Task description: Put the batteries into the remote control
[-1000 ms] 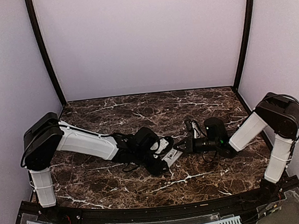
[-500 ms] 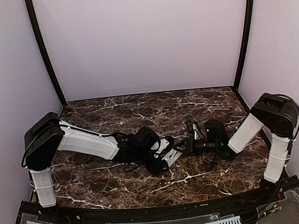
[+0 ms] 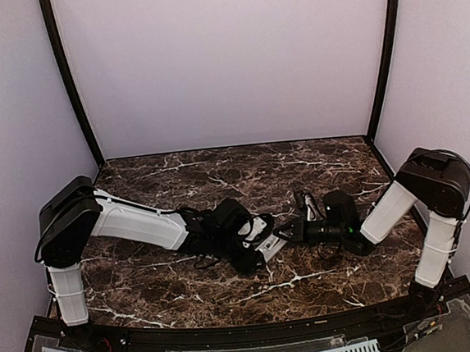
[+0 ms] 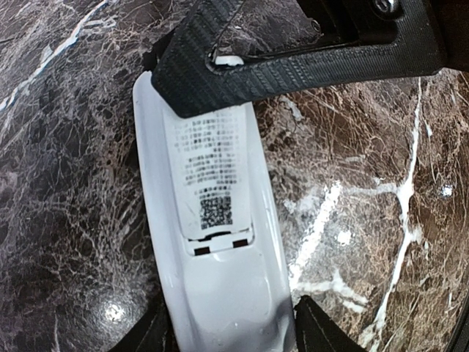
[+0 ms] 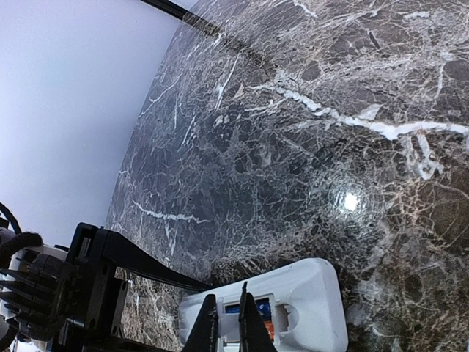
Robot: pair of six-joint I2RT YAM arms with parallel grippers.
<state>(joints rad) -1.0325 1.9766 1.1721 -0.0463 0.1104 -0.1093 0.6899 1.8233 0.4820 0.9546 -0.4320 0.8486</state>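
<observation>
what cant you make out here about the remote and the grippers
- Top external: the remote control is tiny, mostly covered by the left gripper and right gripper.
- Left wrist: its far end lies under a black finger; its button side faces away.
- Right wrist: its recess sits behind the right fingers at the bottom edge, so batteries inside cannot be told.
</observation>
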